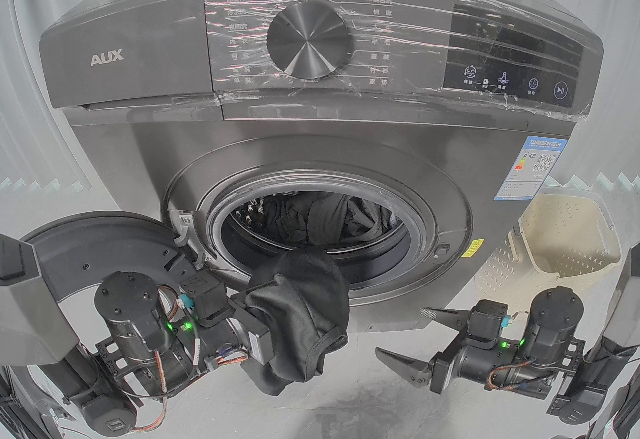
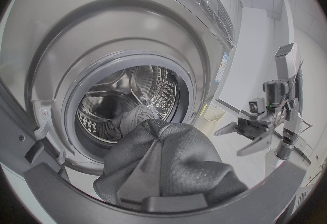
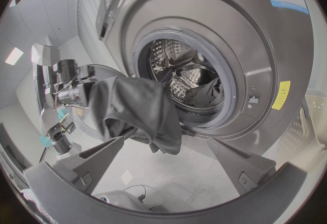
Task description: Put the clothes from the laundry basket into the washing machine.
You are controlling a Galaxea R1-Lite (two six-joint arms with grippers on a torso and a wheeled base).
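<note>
A grey front-loading washing machine (image 1: 320, 147) stands ahead with its round door (image 1: 93, 247) swung open to the left. Dark clothes (image 1: 320, 217) lie inside the drum (image 2: 150, 88). My left gripper (image 1: 267, 314) is shut on a black garment (image 1: 303, 314), which drapes over it just below the drum's front rim; the cloth hides the fingers. The same black garment (image 2: 170, 163) (image 3: 139, 112) hangs in front of the opening. My right gripper (image 1: 417, 337) is open and holds nothing, low at the right of the machine. The cream laundry basket (image 1: 567, 240) stands at the machine's right side.
The open door juts out on the left beside my left arm. Light grey floor (image 1: 373, 394) lies in front of the machine. Pale curtains (image 1: 40, 127) hang behind it. A cable and a small device (image 3: 122, 197) lie on the floor below my right gripper.
</note>
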